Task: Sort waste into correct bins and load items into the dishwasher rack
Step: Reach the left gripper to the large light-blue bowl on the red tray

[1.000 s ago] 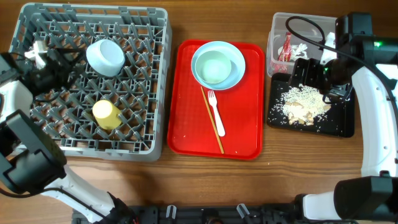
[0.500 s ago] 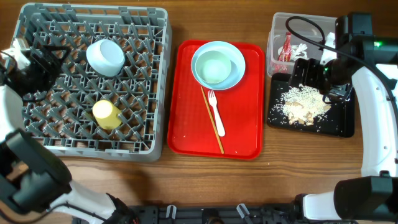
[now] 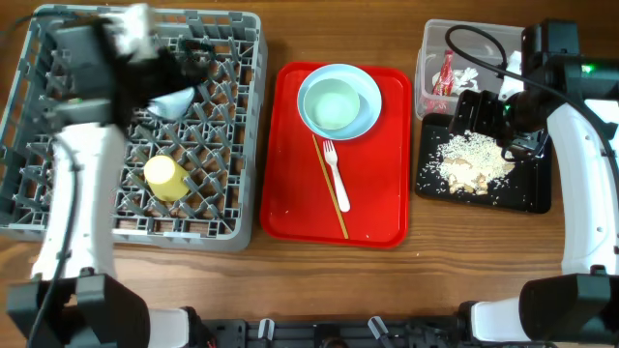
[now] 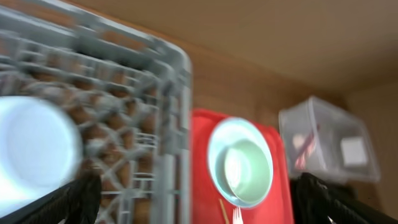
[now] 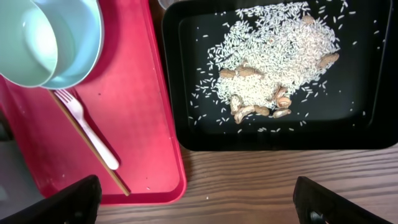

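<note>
Left pincer (image 4: 199, 186) hangs wide and empty over the grey lattice plastic crate (image 4: 176, 93). Round pale green bowl (image 4: 247, 171) — straight ahead.

White tubular arm links (image 3: 580, 164), black joint housings (image 3: 551, 43), looped black cable (image 3: 488, 41), small green light (image 3: 587, 69), black pincer fingertips (image 5: 68, 198)

You have bare floor on the red tray (image 3: 290, 188) left of the chopstick (image 3: 340, 220) and fork (image 3: 336, 176), but the bowl (image 3: 334, 104) in the plate (image 3: 372, 111) blocks its far end, the left arm (image 3: 82, 68) hangs over the rack's (image 3: 224, 198) back rows, and the right arm (image 3: 580, 145) crowds the tub (image 3: 430, 48) and black tray (image 3: 527, 193).
</note>
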Controlling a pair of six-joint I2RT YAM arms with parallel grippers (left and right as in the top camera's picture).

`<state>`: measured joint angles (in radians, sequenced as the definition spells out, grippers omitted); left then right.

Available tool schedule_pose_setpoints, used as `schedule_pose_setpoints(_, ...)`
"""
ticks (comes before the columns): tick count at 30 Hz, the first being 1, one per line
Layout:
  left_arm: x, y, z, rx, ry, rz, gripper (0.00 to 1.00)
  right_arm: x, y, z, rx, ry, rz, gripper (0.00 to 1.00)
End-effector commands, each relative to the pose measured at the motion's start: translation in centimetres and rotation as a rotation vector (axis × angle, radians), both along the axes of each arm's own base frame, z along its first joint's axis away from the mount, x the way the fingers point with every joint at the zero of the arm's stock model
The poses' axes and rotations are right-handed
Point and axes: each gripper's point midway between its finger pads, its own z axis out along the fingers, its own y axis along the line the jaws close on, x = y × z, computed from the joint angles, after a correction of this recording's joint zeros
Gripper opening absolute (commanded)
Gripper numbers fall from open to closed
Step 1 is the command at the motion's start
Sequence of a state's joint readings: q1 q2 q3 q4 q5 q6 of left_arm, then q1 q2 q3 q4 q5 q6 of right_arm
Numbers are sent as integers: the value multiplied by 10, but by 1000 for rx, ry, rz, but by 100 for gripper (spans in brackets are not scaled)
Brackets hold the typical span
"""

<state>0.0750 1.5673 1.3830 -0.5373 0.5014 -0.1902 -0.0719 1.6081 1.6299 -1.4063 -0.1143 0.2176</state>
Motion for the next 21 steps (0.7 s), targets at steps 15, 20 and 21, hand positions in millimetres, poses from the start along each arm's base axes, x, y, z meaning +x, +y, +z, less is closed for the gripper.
schedule_pose_setpoints(15, -8, -237, -91, 388, -166, -480, 100, 1, -2, 8, 4, -17, -82, 100)
schedule_pose_setpoints(20, -10, -261, -142, 404, -117, -533, 100, 1, -2, 8, 4, -16, -81, 100)
schedule_pose_setpoints(21, -11, -262, -151, 409, -102, -539, 99, 1, -2, 8, 4, -15, -80, 100)
